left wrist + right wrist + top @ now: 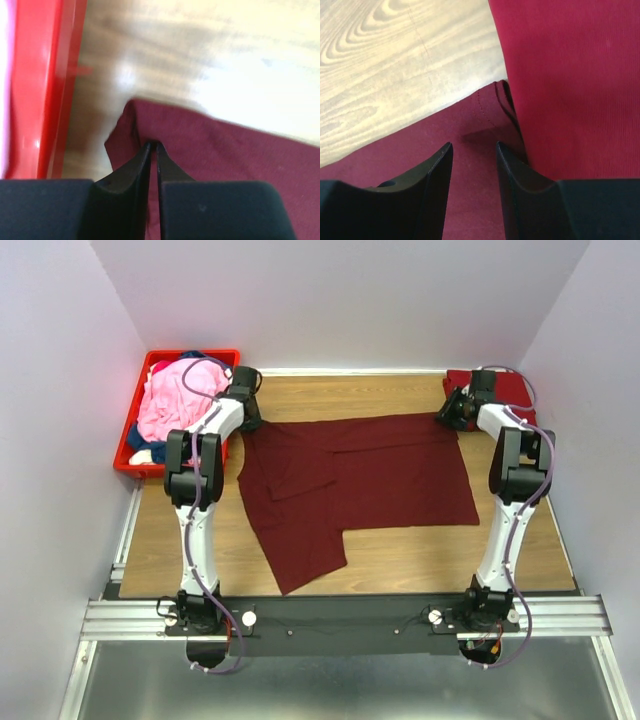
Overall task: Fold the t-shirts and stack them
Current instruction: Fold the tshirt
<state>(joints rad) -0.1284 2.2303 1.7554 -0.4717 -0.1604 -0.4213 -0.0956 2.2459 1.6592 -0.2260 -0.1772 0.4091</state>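
A dark maroon t-shirt lies spread on the wooden table, part of it folded over itself. My left gripper is at its far left corner. In the left wrist view the jaws are shut, pinching the maroon cloth at their tips. My right gripper is at the far right corner. In the right wrist view it is open just above the maroon cloth, holding nothing. A folded red t-shirt lies at the far right, right beside that gripper.
A red plastic crate stands at the far left and holds a pink t-shirt and navy cloth. Its wall is close to my left gripper. Walls enclose the table on three sides. Bare wood shows in front of the shirt.
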